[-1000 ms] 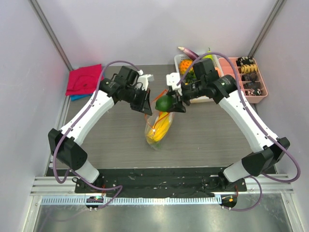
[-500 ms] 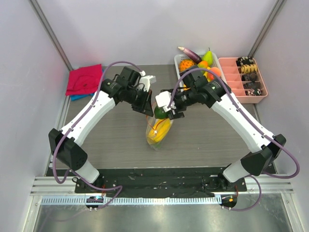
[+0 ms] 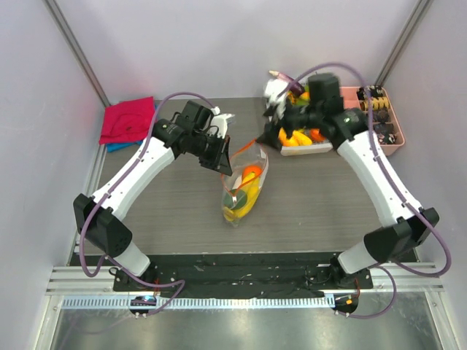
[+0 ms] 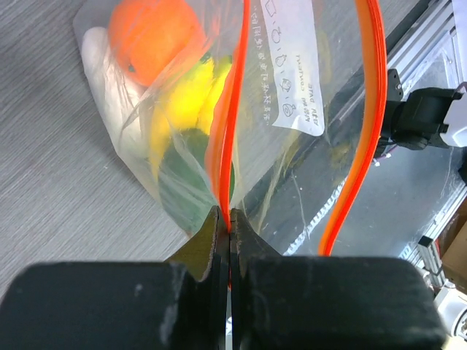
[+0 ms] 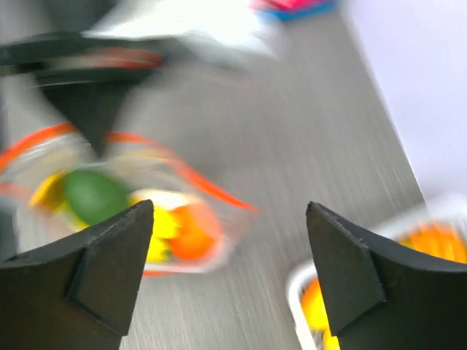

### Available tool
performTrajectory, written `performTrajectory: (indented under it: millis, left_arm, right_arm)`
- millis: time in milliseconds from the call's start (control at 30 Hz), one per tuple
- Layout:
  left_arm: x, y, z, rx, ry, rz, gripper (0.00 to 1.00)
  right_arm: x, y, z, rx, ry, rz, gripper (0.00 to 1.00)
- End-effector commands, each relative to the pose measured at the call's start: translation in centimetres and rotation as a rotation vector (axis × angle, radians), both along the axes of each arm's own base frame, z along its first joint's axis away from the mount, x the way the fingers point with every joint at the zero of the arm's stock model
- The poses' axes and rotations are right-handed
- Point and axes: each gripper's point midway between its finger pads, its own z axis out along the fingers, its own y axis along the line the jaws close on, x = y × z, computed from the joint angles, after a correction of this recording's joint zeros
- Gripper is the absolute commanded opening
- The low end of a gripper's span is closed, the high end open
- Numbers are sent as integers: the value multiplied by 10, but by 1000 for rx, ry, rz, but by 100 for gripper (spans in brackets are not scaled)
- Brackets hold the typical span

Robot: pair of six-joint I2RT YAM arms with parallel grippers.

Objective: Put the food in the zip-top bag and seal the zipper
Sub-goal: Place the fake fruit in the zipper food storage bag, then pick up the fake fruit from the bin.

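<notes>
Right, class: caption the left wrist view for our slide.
Left gripper pinches zipper of bag holding orange, banana, green fruit.

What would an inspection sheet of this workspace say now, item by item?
Surface: grey table, no damage seen.
Job's things: bag held open, holding an orange, green fruit, yellow piece, white piece; zipper unsealed.
Clutter: red cloth far left; white basket, part filled; pink tray.
Grippers: left gripper shut on the zipper; right gripper open, empty, near the basket.
Cables: purple cables loop along both arms, clear of the bag.
Surroundings: pale walls; metal rail at the near edge.
</notes>
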Motion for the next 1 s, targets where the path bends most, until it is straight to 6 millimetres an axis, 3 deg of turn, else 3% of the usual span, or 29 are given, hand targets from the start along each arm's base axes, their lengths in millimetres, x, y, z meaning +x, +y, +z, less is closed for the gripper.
performTrajectory:
  millis: [0, 100, 133, 300, 400, 500, 767, 967]
  left_arm:
    - [2, -2, 25, -51, -89, -3, 0]
    - [2, -2, 24, -50, -88, -1, 0]
    - [3, -2, 23, -49, -87, 0, 0]
    - [3, -3, 20, -54, -78, 3, 0]
    - [1, -2, 17, -49, -75, 2, 0]
    - [-1, -1, 14, -43, -68, -3, 0]
    - [-3, 0, 7, -35, -52, -2, 0]
    - [-4, 1, 6, -29, -49, -3, 0]
  right_arm:
    - [91, -72, 38, 302, 195, -393, 86]
    - [145, -119, 10, 304, 246, -648, 82]
    - [164, -144, -8, 289, 266, -729, 83]
    - [216, -225, -65, 105, 182, -943, 94]
    - [241, -258, -100, -50, 112, -989, 98]
    - [263, -270, -116, -100, 57, -987, 100]
    - [302, -270, -141, -169, -33, -949, 100]
    - [309, -276, -174, -250, -24, -938, 100]
